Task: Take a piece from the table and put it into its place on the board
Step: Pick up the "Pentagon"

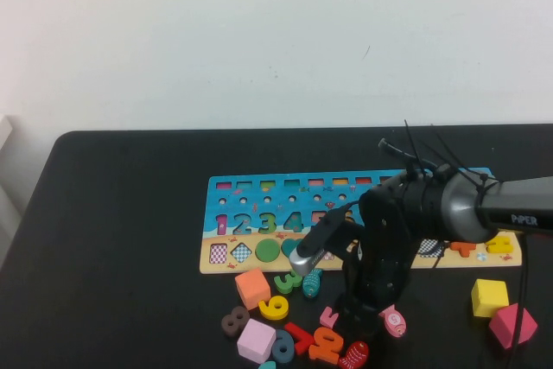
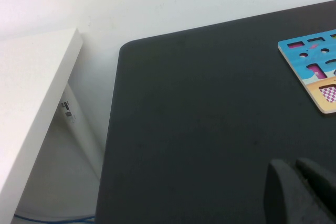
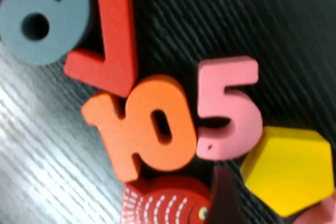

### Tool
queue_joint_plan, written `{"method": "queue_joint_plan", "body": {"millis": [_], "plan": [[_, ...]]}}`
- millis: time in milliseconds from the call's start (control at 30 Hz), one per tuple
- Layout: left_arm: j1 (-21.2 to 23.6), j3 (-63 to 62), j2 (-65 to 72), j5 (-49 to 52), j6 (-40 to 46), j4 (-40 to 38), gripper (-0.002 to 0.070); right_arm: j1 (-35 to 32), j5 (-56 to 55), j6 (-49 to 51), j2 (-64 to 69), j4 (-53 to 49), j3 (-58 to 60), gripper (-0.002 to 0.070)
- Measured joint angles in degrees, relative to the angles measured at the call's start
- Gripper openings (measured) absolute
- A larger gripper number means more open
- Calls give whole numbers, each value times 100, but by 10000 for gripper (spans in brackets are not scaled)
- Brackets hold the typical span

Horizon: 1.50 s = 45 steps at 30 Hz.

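The puzzle board (image 1: pixel 259 226) lies across the middle of the table, and its end also shows in the left wrist view (image 2: pixel 315 72). Loose pieces lie in front of it. My right gripper (image 1: pixel 361 321) is low over them. In the right wrist view it (image 3: pixel 289 203) is open around a yellow hexagon (image 3: pixel 289 169), with one dark finger (image 3: pixel 220 198) beside the hexagon's edge; the other finger is out of frame. The arm hides the hexagon in the high view. My left gripper (image 2: pixel 296 192) is shut and empty above bare table, away from the board.
Next to the hexagon lie a pink 5 (image 3: pixel 228 108), an orange 10 (image 3: pixel 142 129), a red 7 (image 3: pixel 107 40), a grey 6 (image 3: pixel 37 19) and a red fish (image 3: pixel 163 203). A yellow cube (image 1: pixel 489 296) and a pink block (image 1: pixel 511 324) sit at the right front.
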Motion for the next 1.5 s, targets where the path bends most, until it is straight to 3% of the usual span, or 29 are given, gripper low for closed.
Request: {"method": "queue_joint_plan", "body": {"millis": [1067,1300,1500], "plan": [[0,0,0,0,0,0,-1,0,20,47,226,-289,-12,478],[0,0,0,0,0,0,-1,0,-128,532,236,-289,-12,378],[0,0,0,0,0,0,-1,0,12,578,236,-325,-56,375]]}}
